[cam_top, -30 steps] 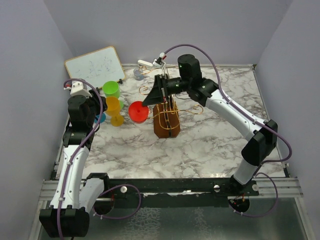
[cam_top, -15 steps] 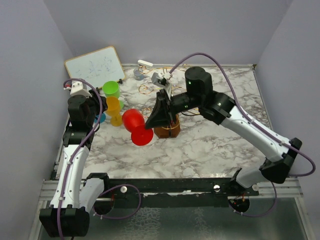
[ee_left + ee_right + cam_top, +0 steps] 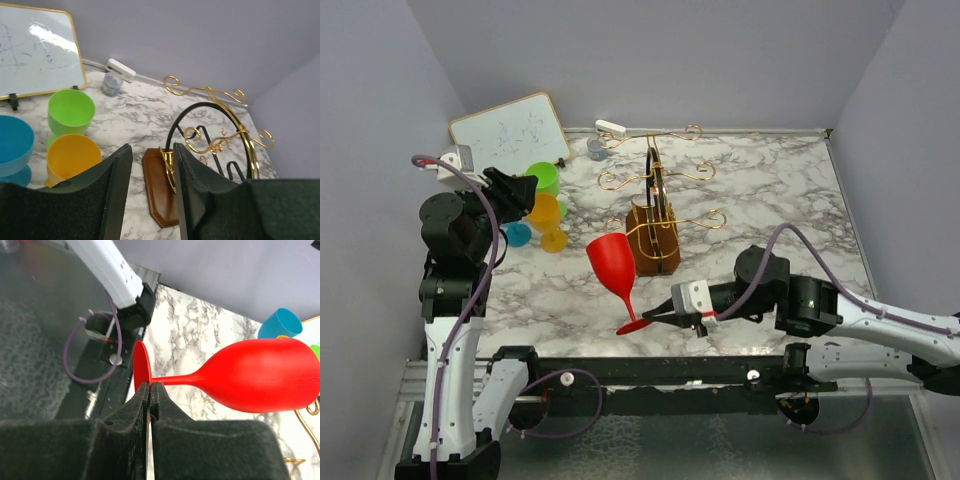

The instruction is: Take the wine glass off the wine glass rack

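Several wine glasses crowd the left side of the marble table [image 3: 770, 200], and one more is in view, with one wine glass rack [image 3: 654, 252]. Three plastic wine glasses stand in a cluster at the left: one green, one orange and one blue. One whiteboard [image 3: 35, 50] leans at the far left corner. Near it are one small grey jar [image 3: 111, 83] and one white block [image 3: 120, 70] against the back wall.

The other wine glass is opaque red, with a deep rounded bowl, a thin stem and a flat round foot. It is off the rack, just in front of the brown wooden base and to its left. It is tilted, with the bowl up toward the rack and the foot down toward the near edge. The foot does not touch the table. The rack's gold wire frame rises from the base with curled arms, and no glass hangs on any of them.

The right gripper [image 3: 657, 314] is pinched on the rim of the foot. In the right wrist view its dark pads [image 3: 141, 400] meet on the thin red disc, which is seen edge-on. The left gripper [image 3: 151, 155] is raised over the glasses at the left, its fingers parted with a narrow gap. They hold and touch nothing.
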Robot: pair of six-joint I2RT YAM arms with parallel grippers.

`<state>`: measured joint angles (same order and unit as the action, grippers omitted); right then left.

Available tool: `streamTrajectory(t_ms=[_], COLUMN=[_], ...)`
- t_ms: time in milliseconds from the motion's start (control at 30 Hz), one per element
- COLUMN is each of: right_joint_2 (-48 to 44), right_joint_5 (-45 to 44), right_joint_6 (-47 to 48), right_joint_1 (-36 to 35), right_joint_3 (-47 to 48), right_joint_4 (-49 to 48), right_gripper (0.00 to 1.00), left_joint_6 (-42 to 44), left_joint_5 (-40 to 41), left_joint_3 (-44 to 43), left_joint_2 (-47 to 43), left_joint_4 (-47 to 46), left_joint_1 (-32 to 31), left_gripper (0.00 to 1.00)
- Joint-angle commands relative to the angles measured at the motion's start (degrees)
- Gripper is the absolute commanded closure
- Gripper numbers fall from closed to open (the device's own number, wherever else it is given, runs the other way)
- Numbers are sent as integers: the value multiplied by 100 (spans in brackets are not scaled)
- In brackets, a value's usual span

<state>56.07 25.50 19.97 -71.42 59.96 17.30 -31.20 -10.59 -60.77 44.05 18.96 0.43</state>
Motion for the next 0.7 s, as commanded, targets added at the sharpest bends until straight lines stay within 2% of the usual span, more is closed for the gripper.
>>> streamTrajectory(t_ms=[0, 167, 300, 500, 667], right_joint_2=[-461, -520, -412, -322, -167], right_joint_5=[-1618, -3045, -4210, -4853, -5333], right_joint_6=[1262, 2352, 3104, 3770, 4569], right_joint_1=[-636, -1609, -2315, -2682, -2896], right_joint_3=[-722, -1529, -2119, -2589, -3003], right_joint_4=[-819, -1021, -1549, -2282, -2770], right_gripper=[99, 99, 99, 99, 99], left_joint_6=[-211, -481, -678, -382, -399], left_joint_5=[-1179, -2308, -3183, -4113, -4494], left_joint_3=[-302, -331, -271, -144, 645], left_joint_2=[18, 43, 15, -79, -310], left_joint_4=[310, 308, 334, 1092, 1120], left_joint_1=[36, 36, 41, -62, -181], left_gripper=[59, 58, 58, 52, 48])
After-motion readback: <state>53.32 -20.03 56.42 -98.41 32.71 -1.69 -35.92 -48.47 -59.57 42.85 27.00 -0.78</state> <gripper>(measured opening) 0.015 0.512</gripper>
